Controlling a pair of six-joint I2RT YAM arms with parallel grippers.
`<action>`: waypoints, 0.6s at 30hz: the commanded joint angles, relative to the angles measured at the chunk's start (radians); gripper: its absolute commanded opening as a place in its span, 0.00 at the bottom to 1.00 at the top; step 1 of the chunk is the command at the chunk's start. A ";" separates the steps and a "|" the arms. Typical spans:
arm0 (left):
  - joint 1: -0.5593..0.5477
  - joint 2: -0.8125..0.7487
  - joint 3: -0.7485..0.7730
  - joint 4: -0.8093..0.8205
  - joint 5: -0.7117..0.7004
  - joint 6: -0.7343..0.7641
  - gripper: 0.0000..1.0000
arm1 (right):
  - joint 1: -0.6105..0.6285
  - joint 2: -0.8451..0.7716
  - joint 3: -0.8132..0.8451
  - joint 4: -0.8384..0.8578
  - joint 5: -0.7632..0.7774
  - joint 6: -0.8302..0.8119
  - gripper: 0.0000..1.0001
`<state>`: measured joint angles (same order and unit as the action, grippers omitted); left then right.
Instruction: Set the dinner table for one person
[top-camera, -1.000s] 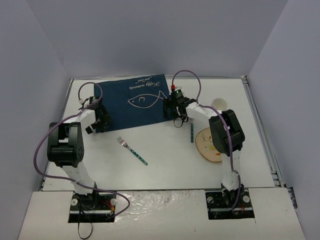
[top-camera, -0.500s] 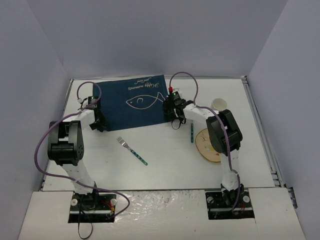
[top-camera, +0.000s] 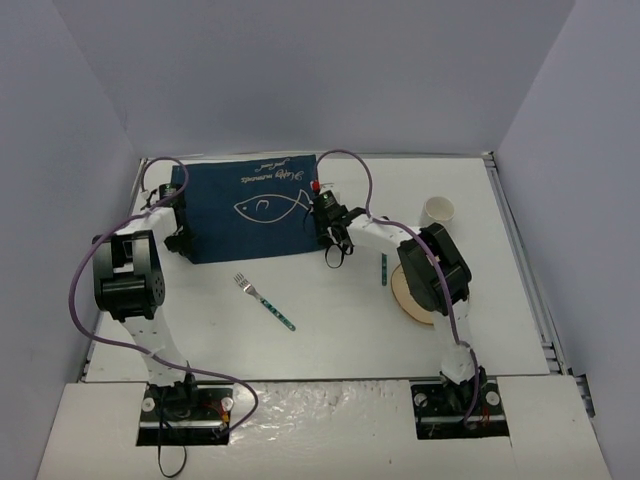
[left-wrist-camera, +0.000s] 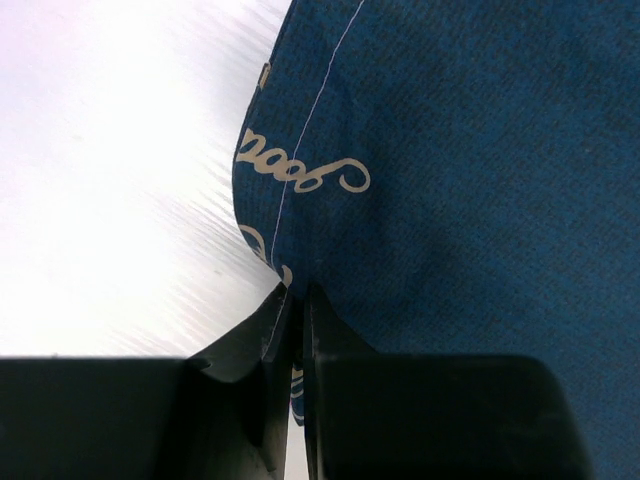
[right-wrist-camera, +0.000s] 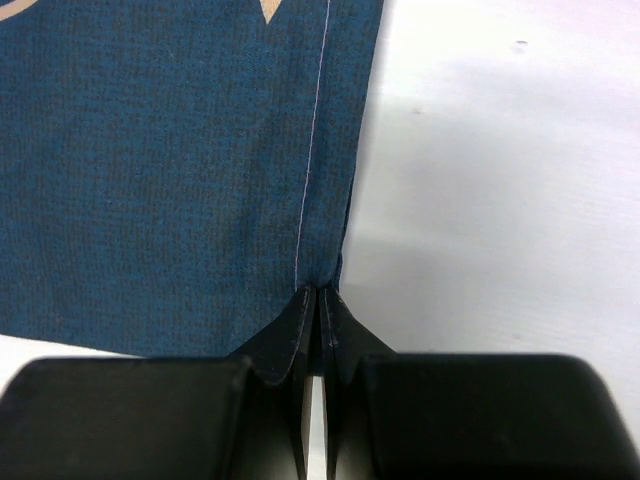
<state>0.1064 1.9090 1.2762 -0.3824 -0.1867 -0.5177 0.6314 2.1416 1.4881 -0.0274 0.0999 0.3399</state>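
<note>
Early days, I'd say: the left gripper (left-wrist-camera: 297, 300) is pinching the mat (top-camera: 250, 215) at its 9 o'clock edge and the right gripper (right-wrist-camera: 318, 300) at its 3 o'clock edge, both claws pressed tight on the cloth. The mat is spread at approx 11 o'clock on the dinner table (top-camera: 330, 340). Fork (top-camera: 265, 302) lies loose near centre, second utensil (top-camera: 384, 268) & plate (top-camera: 405, 292) at 3 o'clock, cup (top-camera: 438, 212) at 2, so nothing's laid yet; mat placing, then plate, cutlery, cup all left.

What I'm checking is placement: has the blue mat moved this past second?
Yes: the blue mat slid left, away from the white cup.
</note>
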 joint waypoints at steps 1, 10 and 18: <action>0.074 0.026 0.058 -0.068 -0.050 0.076 0.00 | 0.036 0.034 0.061 -0.040 -0.029 0.023 0.00; 0.131 0.111 0.154 -0.086 -0.062 0.161 0.00 | 0.074 0.058 0.107 -0.048 -0.055 0.067 0.00; 0.137 0.115 0.174 -0.113 -0.129 0.186 0.02 | 0.092 0.052 0.074 -0.045 -0.054 0.129 0.00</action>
<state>0.2203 2.0269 1.4420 -0.4459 -0.2347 -0.3687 0.7152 2.1998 1.5730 -0.0277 0.0477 0.4308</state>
